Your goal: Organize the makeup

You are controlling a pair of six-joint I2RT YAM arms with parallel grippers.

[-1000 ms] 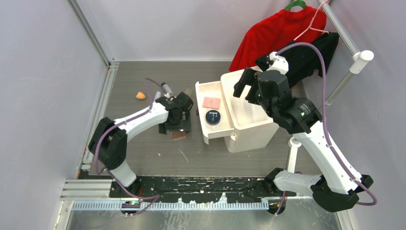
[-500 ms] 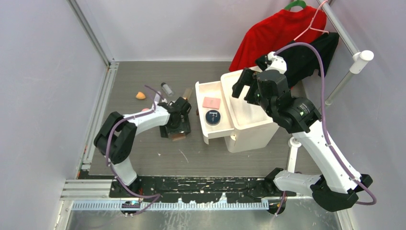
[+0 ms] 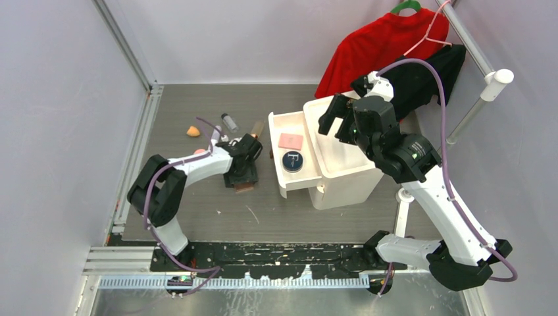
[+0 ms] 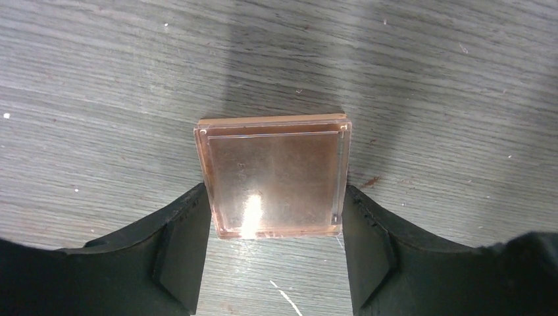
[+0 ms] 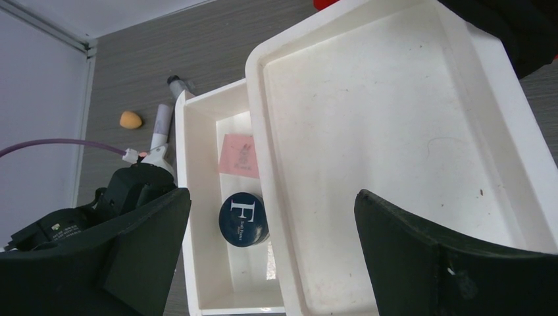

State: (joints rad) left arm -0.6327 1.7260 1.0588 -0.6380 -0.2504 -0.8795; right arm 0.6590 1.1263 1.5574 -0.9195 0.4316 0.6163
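The square brown palette (image 4: pixel 273 176) lies flat on the grey table, and my left gripper (image 4: pixel 275 194) is shut on it, a finger pressed against each side; from above it shows at the jaws (image 3: pixel 245 187). My right gripper (image 5: pixel 271 197) hangs open and holds nothing above the white organizer's top tray (image 5: pixel 500 118). The round navy compact (image 5: pixel 244 219) and a pink square item (image 5: pixel 238 155) lie in the open drawer (image 3: pixel 279 122). An orange sponge (image 3: pixel 193 131), a clear vial (image 3: pixel 229 122), a gold-brown bottle (image 3: pixel 256 127) and a white tube (image 5: pixel 161 118) lie on the table to the left.
Red clothes (image 3: pixel 381 46) and black clothes (image 3: pixel 431 69) hang on a rack at the back right, behind the organizer. A white rack pole (image 3: pixel 470 115) slants down at the right. Walls close in the table on the left and at the back.
My left gripper's jaws have closed in onto the palette's sides, and the arm has drawn slightly toward the near left. The right arm has barely moved.
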